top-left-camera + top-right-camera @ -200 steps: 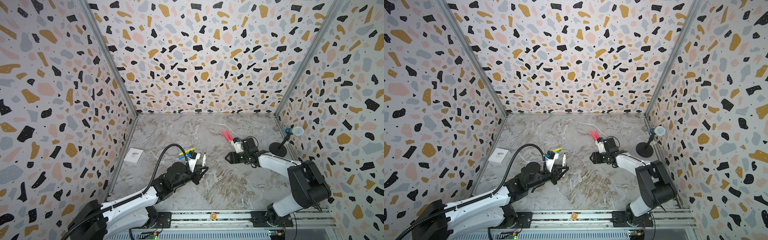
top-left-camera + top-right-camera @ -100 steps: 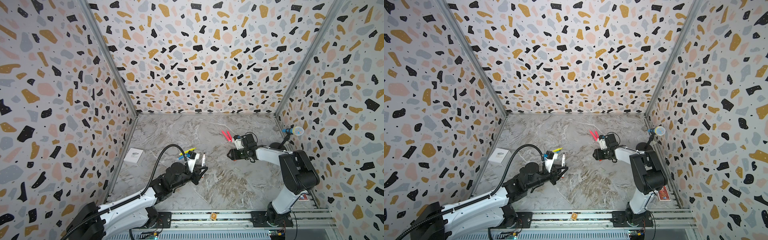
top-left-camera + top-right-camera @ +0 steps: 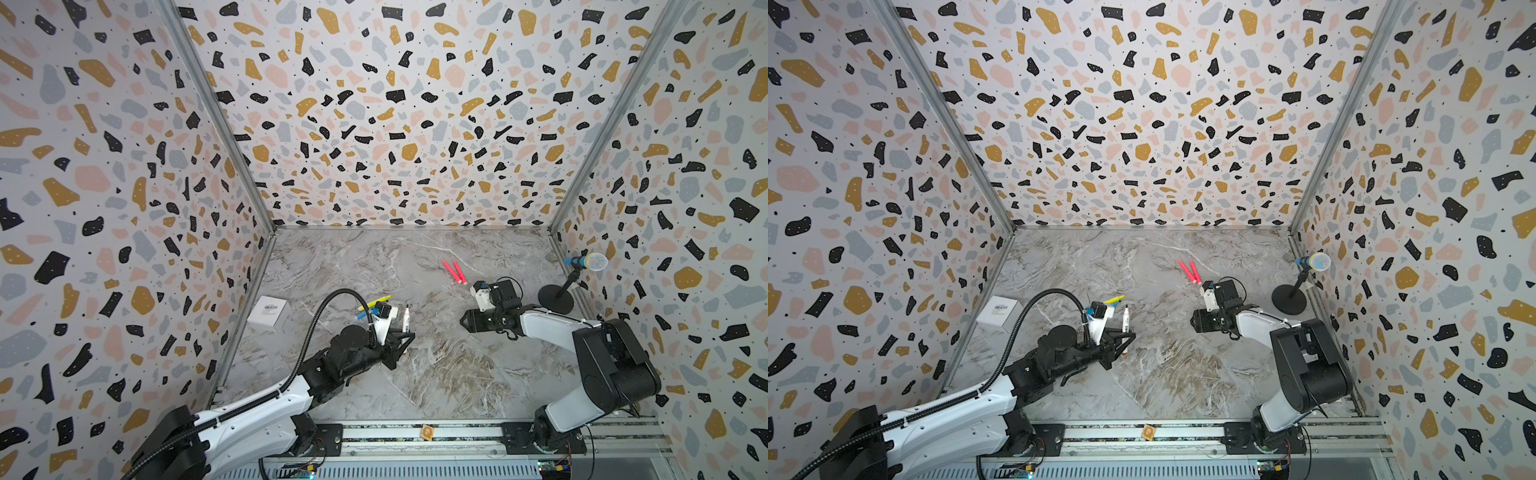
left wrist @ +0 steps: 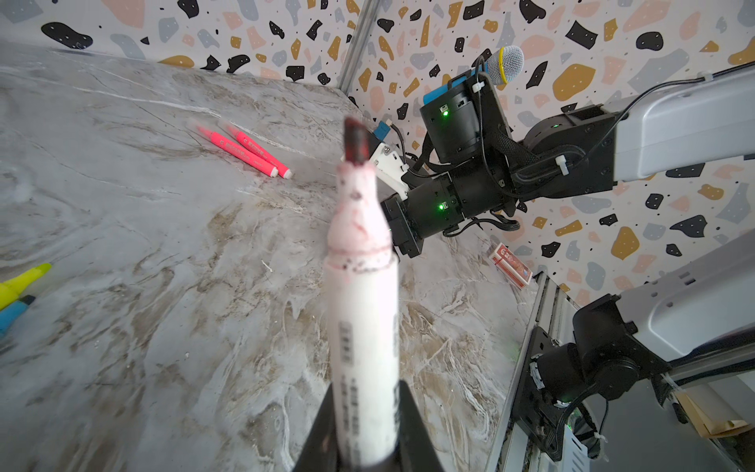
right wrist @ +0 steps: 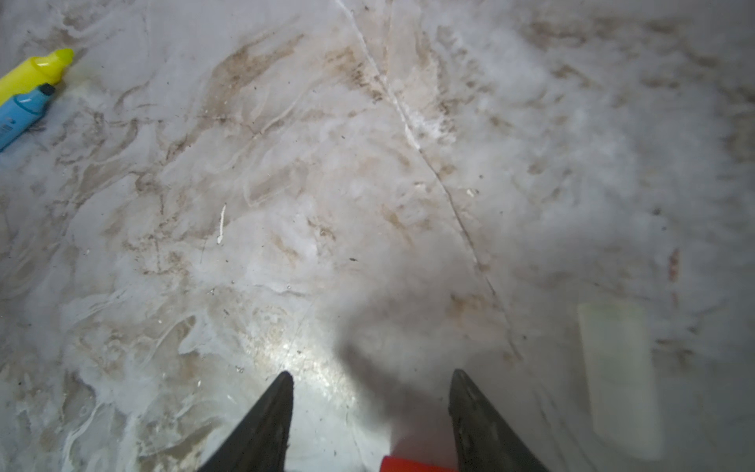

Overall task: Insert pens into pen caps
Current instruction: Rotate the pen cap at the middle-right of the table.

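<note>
Off table (image 3: 432, 374), red cap (image 5: 416, 465), pen (image 4: 363, 318), both gripped

Nothing printed here is sharp enough to read.

- **White box** (image 3: 268, 311): it lies at about 9 o'clock on the table, against the side wall. A barcode label (image 3: 270, 308) sits on its top face. The bars show, but any figures on it are too small to read.
- **White pen** (image 4: 363, 327): blocks of dark print run along its barrel, blurred beyond reading in the left wrist view.
- **Pink pens** (image 4: 245, 152): these two lie at about 1 o'clock, and each bears a line of fine dark print, illegible.
- **Light blue pen** (image 5: 20, 112): tiny dark marks show on its barrel.
- **Small red box** (image 4: 510, 265): it lies beside the rail and has pale ornament or lettering, unreadable.
- **Orange tag** (image 3: 427, 432): it sits at 6 o'clock on the rail and carries an unclear dark mark.
</note>
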### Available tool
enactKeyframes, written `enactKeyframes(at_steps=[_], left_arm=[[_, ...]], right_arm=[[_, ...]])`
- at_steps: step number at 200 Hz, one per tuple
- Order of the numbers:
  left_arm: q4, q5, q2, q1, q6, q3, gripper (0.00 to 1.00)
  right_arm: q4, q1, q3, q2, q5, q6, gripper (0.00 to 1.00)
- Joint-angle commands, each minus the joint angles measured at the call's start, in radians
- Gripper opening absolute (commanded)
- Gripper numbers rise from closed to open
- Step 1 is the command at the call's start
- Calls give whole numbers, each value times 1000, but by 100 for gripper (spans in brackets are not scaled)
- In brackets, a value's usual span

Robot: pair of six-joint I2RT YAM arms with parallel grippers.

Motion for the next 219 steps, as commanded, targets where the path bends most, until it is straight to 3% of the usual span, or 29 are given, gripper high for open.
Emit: enactKeyframes(at_steps=[1,35,123,156,219], left_arm=[[13,-9,-16,6,5,-10,0],[3,-14,-33,5,1,-13,0],[-18,-24,-87,5,-5,-18,0],[-20,-25,-99,5,-8,-24,0],[-12,-29,-91,5,-8,-25,0]], right_arm=[[-25,5,2,-29,33,15,64],[-26,-8,12,-48,2,21,67],[-124,-86,-7,-237,105,46,69],[-149,-84,-56,-297,29,75,69],[-174,63,-150,-337,93,179,69]])
